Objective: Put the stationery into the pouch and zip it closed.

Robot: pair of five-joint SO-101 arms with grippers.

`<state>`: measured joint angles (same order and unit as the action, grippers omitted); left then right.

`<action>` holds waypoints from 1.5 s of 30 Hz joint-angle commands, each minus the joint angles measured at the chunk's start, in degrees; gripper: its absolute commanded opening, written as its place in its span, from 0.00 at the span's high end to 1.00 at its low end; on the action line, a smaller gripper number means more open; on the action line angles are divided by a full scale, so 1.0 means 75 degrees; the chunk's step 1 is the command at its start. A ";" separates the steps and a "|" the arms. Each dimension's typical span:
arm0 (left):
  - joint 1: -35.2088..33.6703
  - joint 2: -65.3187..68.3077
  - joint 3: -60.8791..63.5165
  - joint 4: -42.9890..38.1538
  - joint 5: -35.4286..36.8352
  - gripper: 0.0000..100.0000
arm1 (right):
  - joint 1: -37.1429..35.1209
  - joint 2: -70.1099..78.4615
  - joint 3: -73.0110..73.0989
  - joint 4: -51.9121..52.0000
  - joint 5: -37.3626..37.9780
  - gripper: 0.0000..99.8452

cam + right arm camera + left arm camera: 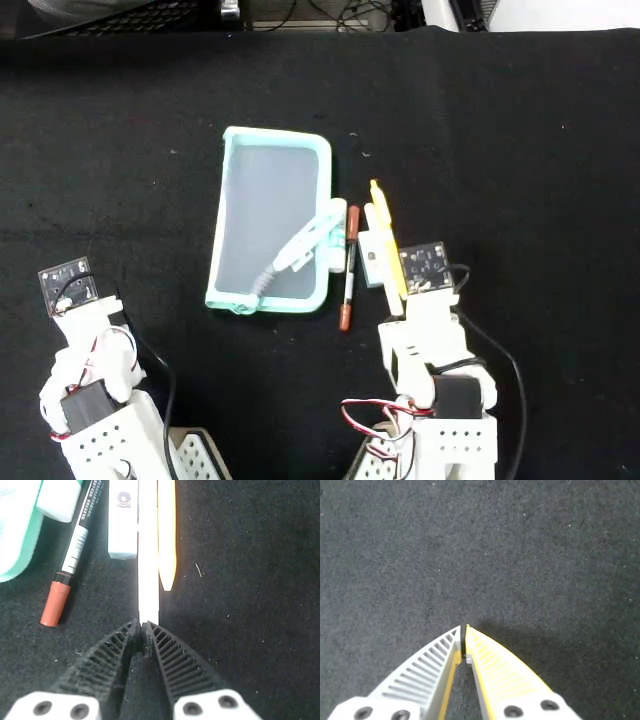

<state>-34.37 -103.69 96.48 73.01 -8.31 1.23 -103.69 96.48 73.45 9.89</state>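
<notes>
The right gripper [142,626], pressed together, sat at the near end of the white pen [148,555], which ran lengthwise straight away from it, near the pouch [265,200]. The left gripper [463,628], likewise closed, was farther off.

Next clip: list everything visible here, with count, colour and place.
mint-green zip pouch with grey panel: one, mint and grey, mid-table.
white oblong item: one, white, across the pouch's marker-side edge.
marker with red-orange caps: one, black-and-white barrel, beside pouch.
white rectangular block: one, white, between marker and stick.
white stick: one, white, beside the block.
yellow pointed pen: one, yellow, alongside the stick.
black cloth table: one, black, under everything.
left end effector: one, white and yellow, shut, over bare cloth.
right end effector: one, black, shut, at the stick's end.
</notes>
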 commanded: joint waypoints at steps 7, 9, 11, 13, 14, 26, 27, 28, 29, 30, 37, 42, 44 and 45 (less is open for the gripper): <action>0.0076 -0.0059 0.0111 -0.0012 -0.0035 0.96 | 0.0070 -0.0334 0.0018 0.0023 -0.0047 0.99; 0.0076 -0.0059 0.0111 -0.0012 -0.0035 0.96 | 0.0070 -0.0334 0.0018 0.0023 -0.0047 0.99; 0.0076 -0.0059 0.0111 -0.0012 -0.0035 0.96 | 0.0070 -0.0334 0.0018 0.0023 -0.0047 0.99; 0.0076 -0.0059 0.0111 -0.0012 -0.0035 0.96 | 0.0070 -0.0334 0.0018 0.0023 -0.0047 0.99; 0.0076 -0.0059 0.0111 -0.0012 -0.0035 0.96 | 0.0070 -0.0334 0.0018 0.0023 -0.0047 0.99; 0.0076 -0.0059 0.0111 -0.0012 -0.0035 0.96 | 0.0070 -0.0334 0.0018 0.0023 -0.0047 0.99; 0.0076 -0.0059 0.0111 -0.0012 -0.0035 0.96 | 0.0070 -0.0334 0.0018 0.0023 -0.0047 0.99; 0.0076 -0.0059 0.0111 -0.0012 -0.0035 0.96 | 0.0070 -0.0334 0.0018 0.0023 -0.0047 0.99; 0.0076 -0.0059 0.0111 -0.0012 -0.0035 0.96 | 0.0070 -0.0334 0.0018 0.0023 -0.0047 0.99; 0.0076 -0.0059 0.0111 -0.0012 -0.0035 0.96 | 0.0070 -0.0334 0.0018 0.0023 -0.0047 0.99; 0.0076 -0.0059 0.0111 -0.0012 -0.0035 0.96 | 0.0070 -0.0334 0.0018 0.0023 -0.0047 0.99; 0.0393 -0.0059 0.0111 -0.0012 -0.0059 0.96 | 0.0047 -0.0334 0.0018 0.0023 -0.0047 0.99; 0.0604 -0.0059 0.0111 -0.0012 -0.0047 0.96 | 0.0023 -0.0334 0.0018 0.0023 -0.0047 0.99; 0.0733 -0.0059 0.0111 -0.0012 -0.0047 0.96 | -0.0059 -0.0334 0.0018 0.0023 -0.0047 0.99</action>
<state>-31.47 -103.69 96.48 73.01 -8.31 1.23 -103.69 96.48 73.45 9.89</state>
